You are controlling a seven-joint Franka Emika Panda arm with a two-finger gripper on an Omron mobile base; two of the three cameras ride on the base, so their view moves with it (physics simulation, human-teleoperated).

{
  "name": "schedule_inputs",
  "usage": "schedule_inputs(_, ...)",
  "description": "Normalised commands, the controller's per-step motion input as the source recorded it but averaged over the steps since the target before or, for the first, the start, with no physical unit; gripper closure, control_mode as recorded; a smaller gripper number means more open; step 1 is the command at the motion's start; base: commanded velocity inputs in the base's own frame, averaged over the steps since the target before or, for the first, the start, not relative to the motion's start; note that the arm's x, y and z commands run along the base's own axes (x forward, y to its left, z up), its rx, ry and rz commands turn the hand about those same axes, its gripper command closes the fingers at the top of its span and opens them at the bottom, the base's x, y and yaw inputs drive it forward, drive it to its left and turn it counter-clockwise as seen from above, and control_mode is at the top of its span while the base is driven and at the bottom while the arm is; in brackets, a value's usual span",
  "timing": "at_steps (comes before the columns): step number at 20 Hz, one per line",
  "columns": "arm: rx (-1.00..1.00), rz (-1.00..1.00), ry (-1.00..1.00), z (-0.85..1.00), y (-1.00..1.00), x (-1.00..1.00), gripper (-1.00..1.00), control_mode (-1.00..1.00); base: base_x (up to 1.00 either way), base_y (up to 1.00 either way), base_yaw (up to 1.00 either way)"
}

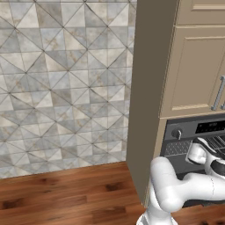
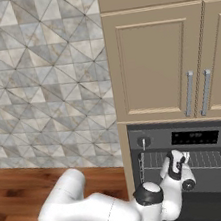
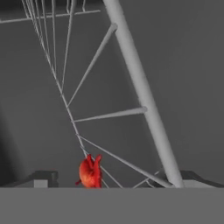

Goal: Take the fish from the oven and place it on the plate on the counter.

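- At the left of your base views runs the tiled wall [image 2: 41, 78] over the wood plank floor [image 1: 57, 193]; that side is open room for backing the base away once the fish is in hand.
- Next comes the tall beige cabinet side [image 1: 147, 88], a hard edge just beside the arm's elbow, so you swing out with care there.
- Right of it sits the oven [image 2: 188, 138], door open, with the tool [image 2: 178, 165] reaching into the cavity at the wire rack [image 2: 211, 160].
- From the hand view, the fish [image 3: 89, 172] lies on the rack wires low in the picture, between the two finger tips [image 3: 41, 178], not yet touched.
- You have the tool spread wide and holding nothing; the step in hand is the approach to the grasp.
- Your next move likely calls for easing forward until the fish sits between the fingers, then closing; watch the thick rack rail [image 3: 140, 96] to the right, which leaves little side room.
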Motion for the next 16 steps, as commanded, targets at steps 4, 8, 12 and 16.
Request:
schedule_inputs(4, 0.12, 0.03, -0.30, -0.74, 0.00, 0.18, -1.00, -1.00, 0.00, 0.00, 0.00)
schedule_inputs(8, 0.13, 0.06, -0.31, -0.70, 0.00, 0.16, -1.00, -1.00, 0.00, 0.00, 0.00)
schedule_inputs(12, 0.12, 0.05, -0.20, -0.47, 0.00, 0.05, -1.00, -1.00, 0.00, 0.00, 0.00)
schedule_inputs(16, 0.07, 0.03, -0.08, -0.30, 0.00, 0.00, 1.00, -1.00, 0.00, 0.00, 0.00)
